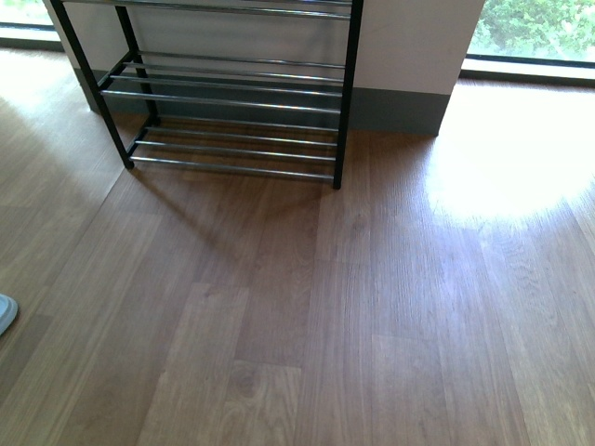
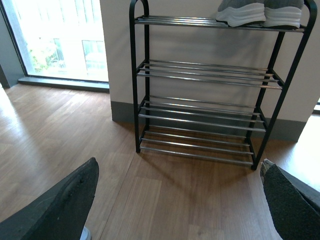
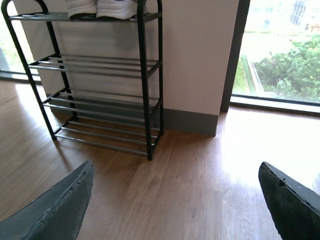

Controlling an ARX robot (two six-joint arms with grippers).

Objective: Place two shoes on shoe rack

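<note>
The shoe rack (image 1: 232, 93) stands against the white wall, black frame with chrome bars; the front view cuts off its upper tiers. Both wrist views show the whole shoe rack (image 2: 205, 90) (image 3: 95, 80). Two grey-and-white shoes (image 2: 260, 12) (image 3: 102, 7) sit side by side on its top tier, toward its right end. My left gripper (image 2: 180, 200) is open over bare floor, well short of the rack, nothing between its fingers. My right gripper (image 3: 175, 200) is open too, over the floor to the right of the rack. Neither arm shows in the front view.
Wood-plank floor (image 1: 307, 307) spreads in front of the rack. A pale rounded object (image 1: 5, 311) pokes in at the left edge. A grey skirting board (image 1: 400, 107) runs along the wall. Floor-height windows (image 1: 535, 28) (image 2: 60, 40) flank the wall, with a sunlit patch at right.
</note>
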